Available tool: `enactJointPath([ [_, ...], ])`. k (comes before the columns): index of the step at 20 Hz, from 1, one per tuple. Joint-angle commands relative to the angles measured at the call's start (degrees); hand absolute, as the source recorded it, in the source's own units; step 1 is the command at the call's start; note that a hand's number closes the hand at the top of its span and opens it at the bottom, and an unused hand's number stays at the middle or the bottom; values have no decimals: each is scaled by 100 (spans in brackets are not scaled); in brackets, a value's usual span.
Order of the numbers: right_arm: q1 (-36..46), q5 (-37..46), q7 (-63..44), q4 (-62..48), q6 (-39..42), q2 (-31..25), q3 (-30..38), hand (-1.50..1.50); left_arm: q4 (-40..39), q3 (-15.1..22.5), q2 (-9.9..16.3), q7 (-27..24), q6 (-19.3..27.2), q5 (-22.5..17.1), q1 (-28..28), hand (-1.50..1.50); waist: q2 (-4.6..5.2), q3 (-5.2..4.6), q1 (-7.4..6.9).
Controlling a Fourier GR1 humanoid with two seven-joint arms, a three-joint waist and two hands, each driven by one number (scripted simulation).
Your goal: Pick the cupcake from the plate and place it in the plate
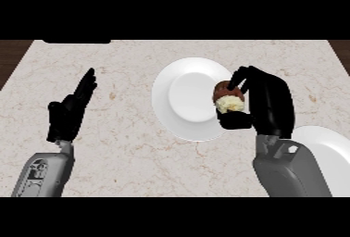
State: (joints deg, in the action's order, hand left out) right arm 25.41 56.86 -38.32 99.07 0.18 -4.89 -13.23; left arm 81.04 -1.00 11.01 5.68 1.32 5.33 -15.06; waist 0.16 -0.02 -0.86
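The cupcake (228,98), with a brown wrapper and cream frosting, lies tilted on its side in my right hand (268,104), whose fingers and thumb curl round it. It hangs over the right rim of a white plate (184,97) in the middle of the counter. A second white plate (328,150) shows at the right edge, partly behind my right forearm. My left hand (68,111) rests open at the left, fingers straight and pointing up, holding nothing.
The counter (123,157) is pale marble with dark wood beyond its left and right edges. A dark object (77,41) sits at the far edge, upper left.
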Motion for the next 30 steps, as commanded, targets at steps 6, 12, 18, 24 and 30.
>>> enactJointPath([
  [6,1468,428,349,-3267,-827,482,6,150,-150,16,-143,15,47,59,-213,0,45,0,-90],
  [12,2077,-397,246,-4907,-1645,488,266,150,34,75,-99,-124,-110,54,114,0,54,5,-188],
  [18,2524,-1642,750,-6261,-2634,489,-65,-150,-377,-46,-127,-130,-124,17,-343,0,81,6,-220],
  [24,2526,-2736,1754,-5980,-3176,489,167,-150,-24,121,-204,25,-34,169,-79,0,37,11,-156],
  [30,2164,-3367,2302,-5228,-4120,489,590,-150,-165,-232,5,-34,-56,24,-199,0,-9,7,33],
])
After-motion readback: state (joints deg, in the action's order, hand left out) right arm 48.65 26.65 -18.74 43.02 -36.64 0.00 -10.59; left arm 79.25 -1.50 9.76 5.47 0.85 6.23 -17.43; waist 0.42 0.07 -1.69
